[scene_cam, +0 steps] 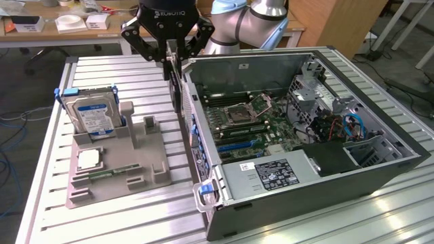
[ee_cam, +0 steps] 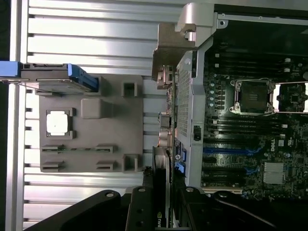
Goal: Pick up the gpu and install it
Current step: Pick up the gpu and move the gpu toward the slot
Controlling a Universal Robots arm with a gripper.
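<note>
Pinching the gpu [scene_cam: 178,94] by its top edge, the fingers [ee_cam: 139,209] of your gripper [scene_cam: 171,55] press on both faces of the card. You have it hanging upright, just outside the open computer case [scene_cam: 305,203], close alongside one wall. A grey parts holder [scene_cam: 146,152] lies beside the case on that side, with a blue-labelled hard drive [scene_cam: 91,114] standing in its end away from the case.

Looks like a robotics lab: slotted aluminium table [scene_cam: 135,218], robot arm [scene_cam: 257,20] above an opened computer case [scene_cam: 305,198], second cluttered wooden table [scene_cam: 40,38] at the far side, loose cables [scene_cam: 10,119] on the floor.
</note>
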